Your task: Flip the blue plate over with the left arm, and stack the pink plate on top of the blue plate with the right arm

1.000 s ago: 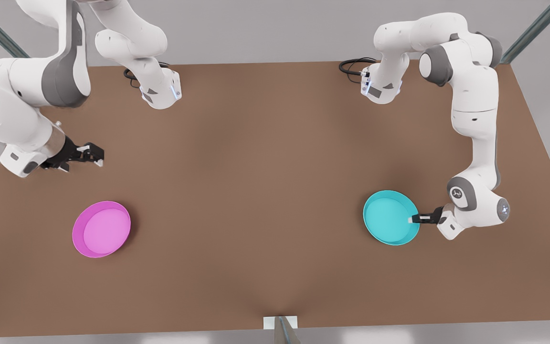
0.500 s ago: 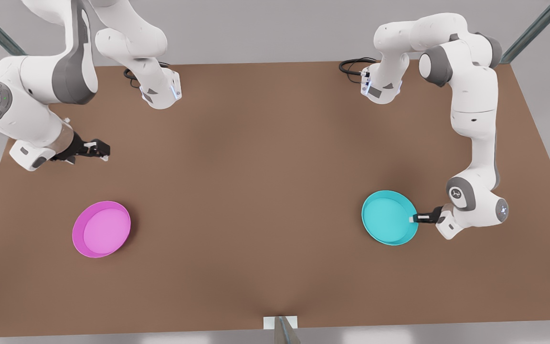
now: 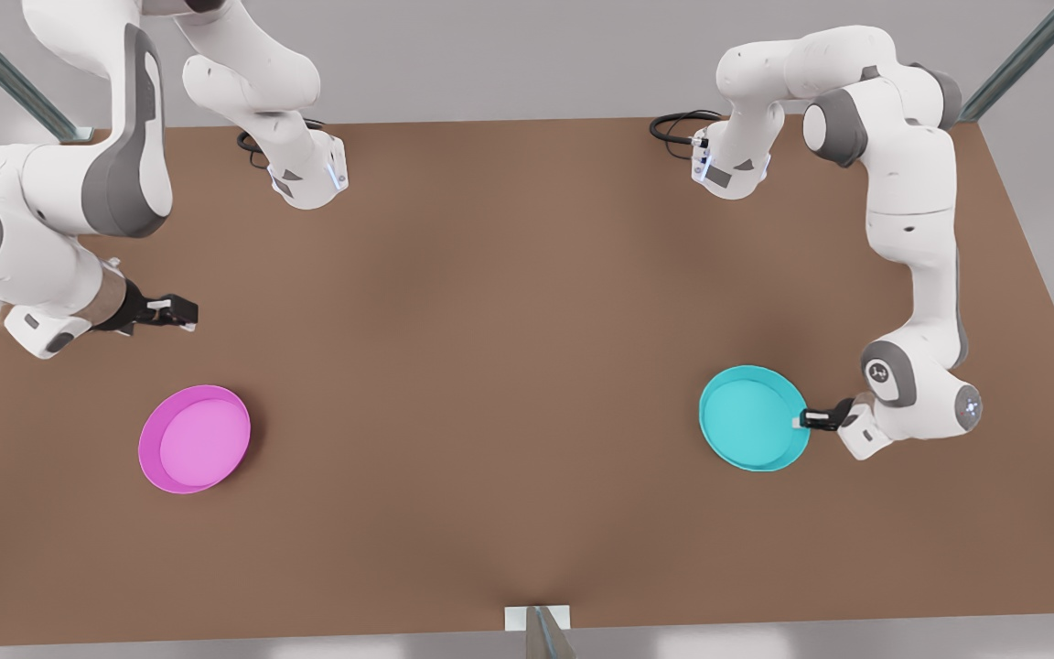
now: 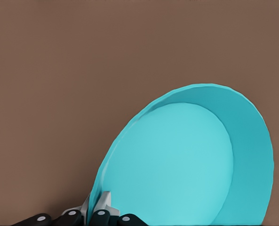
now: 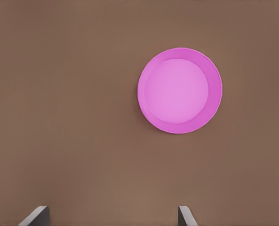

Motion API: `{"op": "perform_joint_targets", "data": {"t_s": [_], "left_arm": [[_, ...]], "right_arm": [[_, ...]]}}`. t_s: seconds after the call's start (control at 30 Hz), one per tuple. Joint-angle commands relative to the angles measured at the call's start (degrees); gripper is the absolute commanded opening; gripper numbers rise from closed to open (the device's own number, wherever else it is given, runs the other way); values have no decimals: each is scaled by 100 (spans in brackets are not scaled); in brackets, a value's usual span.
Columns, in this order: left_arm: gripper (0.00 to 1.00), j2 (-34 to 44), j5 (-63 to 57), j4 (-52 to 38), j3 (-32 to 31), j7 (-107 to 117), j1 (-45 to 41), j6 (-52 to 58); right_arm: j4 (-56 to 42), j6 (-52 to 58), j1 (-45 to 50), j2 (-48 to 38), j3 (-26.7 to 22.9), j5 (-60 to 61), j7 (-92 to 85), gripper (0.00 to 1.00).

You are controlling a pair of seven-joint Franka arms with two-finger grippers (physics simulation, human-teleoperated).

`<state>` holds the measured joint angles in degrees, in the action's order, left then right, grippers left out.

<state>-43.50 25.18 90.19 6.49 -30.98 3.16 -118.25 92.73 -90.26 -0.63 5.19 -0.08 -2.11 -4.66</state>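
Observation:
The blue plate (image 3: pixel 751 416) is on the front view's right, open side up, slightly tilted. My left gripper (image 3: pixel 803 421) is shut on its rim at the side nearest the arm; the left wrist view shows the plate (image 4: pixel 177 160) with the fingertips (image 4: pixel 101 203) pinching its edge. The pink plate (image 3: pixel 196 439) lies flat, open side up, on the front view's left. My right gripper (image 3: pixel 185 315) hovers behind it, apart from it, fingers open; in the right wrist view the pink plate (image 5: pixel 179 90) lies ahead of the spread fingers (image 5: pixel 35 215).
The brown table (image 3: pixel 509 366) is bare between the two plates. Both arm bases (image 3: pixel 307 178) (image 3: pixel 728 169) stand at the back edge with black cables. A small white bracket (image 3: pixel 536 618) sits at the front edge.
The left gripper and the blue plate have shifted slightly toward the front view's right. The right arm has swung; its gripper now sits a little lower and closer to the pink plate.

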Motion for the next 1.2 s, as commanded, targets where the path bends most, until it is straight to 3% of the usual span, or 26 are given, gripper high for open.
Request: {"op": "perform_joint_targets", "data": {"t_s": [0.0, 0.23, 0.5, 0.63, 0.9, 1.17], "left_arm": [[21, 0, 417, -1, 2, -22, 0, 21], [21, 61, 426, -572, -51, 171, -44, 188], [21, 676, 338, -730, -1141, 1393, -88, 241], [21, 870, 57, -730, -1229, 2262, -667, 232], [21, 826, -1629, -1258, -1229, 4266, -1705, 153], [21, 843, -4601, -1697, -1176, 5998, -2575, 618]], "right_arm": [[0, 0, -60, 0, -1, 0, 0, 100], [0, -44, -69, -9, -1, 0, 0, 100], [26, -141, -157, 35, -9, -9, 0, 100], [26, -141, -166, 35, -9, -9, -9, 100], [-18, -316, -219, -9, 17, 35, -158, 100], [132, -484, -289, -115, 17, -9, -88, 100]]}}
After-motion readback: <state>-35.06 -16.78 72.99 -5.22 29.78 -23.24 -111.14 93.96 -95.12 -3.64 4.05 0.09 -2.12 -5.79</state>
